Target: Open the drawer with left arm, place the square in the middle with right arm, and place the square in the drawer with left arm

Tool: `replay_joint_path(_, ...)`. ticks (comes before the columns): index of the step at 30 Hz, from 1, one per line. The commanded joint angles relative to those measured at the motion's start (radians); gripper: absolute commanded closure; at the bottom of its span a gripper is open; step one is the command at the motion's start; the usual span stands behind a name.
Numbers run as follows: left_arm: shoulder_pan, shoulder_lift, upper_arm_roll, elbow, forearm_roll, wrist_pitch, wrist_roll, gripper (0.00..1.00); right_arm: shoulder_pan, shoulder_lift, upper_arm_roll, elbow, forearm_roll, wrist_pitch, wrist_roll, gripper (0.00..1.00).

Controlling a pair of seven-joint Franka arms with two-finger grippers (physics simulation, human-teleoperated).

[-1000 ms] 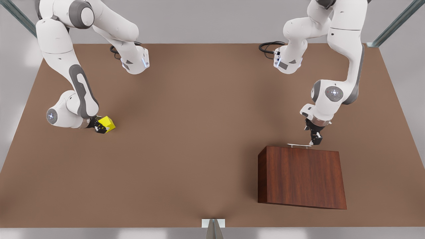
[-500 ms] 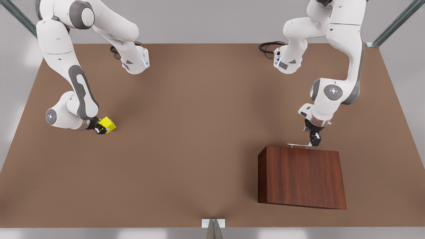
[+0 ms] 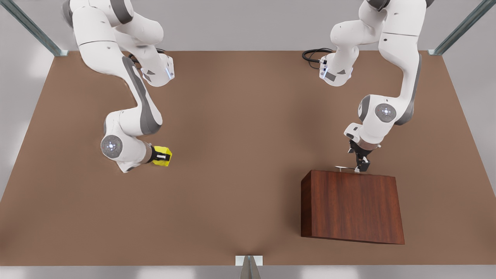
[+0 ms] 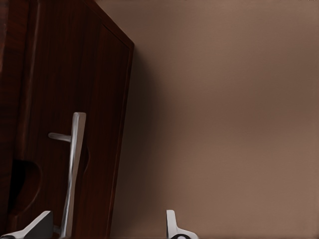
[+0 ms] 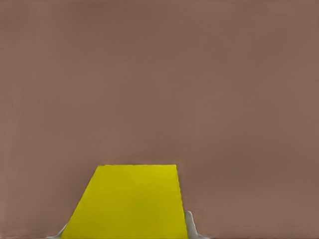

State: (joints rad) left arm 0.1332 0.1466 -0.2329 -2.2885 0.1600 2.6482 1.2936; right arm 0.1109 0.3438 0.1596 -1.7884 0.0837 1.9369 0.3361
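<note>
- The square (image 3: 162, 156) sits clamped between the closed jaws of the right gripper (image 3: 162, 156); that forearm lies low and near-horizontal over the table (image 3: 240, 128) (square's lower part cut off in the right wrist view).
- Since earlier frames, it travelled toward the middle.
- Left gripper (image 3: 362, 166) points down with jaws spread, the handle (image 4: 74, 169) just inside one finger (image 4: 35, 228); the drawer (image 4: 75, 99) is closed.

A coil of black cable (image 3: 314, 54) lies on the far edge of the surface — a second black cable (image 3: 133, 59) shows at the other far mount. Grey metal struts (image 3: 459, 29) slant at the far corners, and a light grey bracket (image 3: 248, 260) sits at the near edge — pale grey floor (image 3: 480, 128) lies around.
</note>
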Motion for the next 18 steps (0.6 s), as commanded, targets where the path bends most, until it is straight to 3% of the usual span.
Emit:
replay_joint_path(1,-0.006,-0.001,-0.002,0.0,0.05,0.001,-0.002,0.0,0.021,0.001,0.0,0.01,-0.005,-0.01,0.003,0.31)
replay_joint_path(4,-0.007,-0.007,-0.005,0.0,0.05,-0.004,-0.02,0.0,0.249,0.087,0.001,0.155,-0.078,-0.05,0.144,0.32)
replay_joint_path(8,-0.009,-0.004,-0.019,0.001,0.05,-0.004,-0.039,0.0,0.435,0.365,0.0,0.53,-0.119,-0.288,0.17,0.35)
replay_joint_path(15,-0.01,-0.002,-0.032,-0.002,0.05,-0.022,-0.059,0.0,0.582,0.457,0.006,0.538,-0.121,-0.276,0.175,0.4)
replay_joint_path(18,-0.01,-0.002,-0.032,-0.002,0.05,-0.04,-0.059,0.0,0.616,0.457,0.012,0.483,-0.124,-0.187,0.162,0.4)
